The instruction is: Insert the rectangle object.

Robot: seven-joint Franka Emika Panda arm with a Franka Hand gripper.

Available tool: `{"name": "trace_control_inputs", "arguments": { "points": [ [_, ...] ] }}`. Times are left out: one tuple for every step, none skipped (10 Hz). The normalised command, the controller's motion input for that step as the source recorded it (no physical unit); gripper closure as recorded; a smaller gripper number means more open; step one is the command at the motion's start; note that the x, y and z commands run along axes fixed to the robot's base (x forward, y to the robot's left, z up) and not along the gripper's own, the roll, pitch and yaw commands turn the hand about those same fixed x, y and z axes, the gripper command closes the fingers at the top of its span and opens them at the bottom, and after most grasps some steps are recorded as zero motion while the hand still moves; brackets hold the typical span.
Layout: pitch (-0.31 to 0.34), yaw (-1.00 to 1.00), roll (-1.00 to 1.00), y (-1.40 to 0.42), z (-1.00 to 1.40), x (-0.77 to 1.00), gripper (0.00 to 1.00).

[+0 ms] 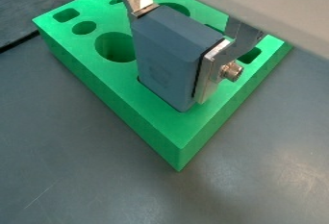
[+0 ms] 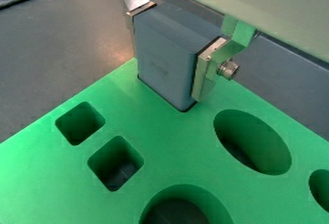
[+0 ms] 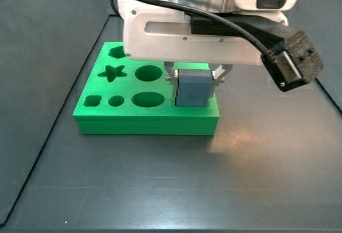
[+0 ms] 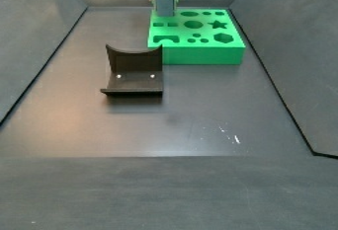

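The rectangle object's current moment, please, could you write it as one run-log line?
end effector: shut on rectangle object | position: over green board | block: upright, not yet seated | fixture: apart on floor

You see the gripper (image 1: 176,34) over the board, its brushed silver metal fingers (image 1: 210,66) clamping the smooth, matt rectangle object (image 1: 170,55); the green board (image 1: 96,64) looks like satin plastic.
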Motion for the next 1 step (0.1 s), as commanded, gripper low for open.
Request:
{"name": "trace_control_inputs", "arguments": {
  "points": [
    [0.000,0.00,0.00,0.00,0.00,0.00,1.00]
  ]
}}
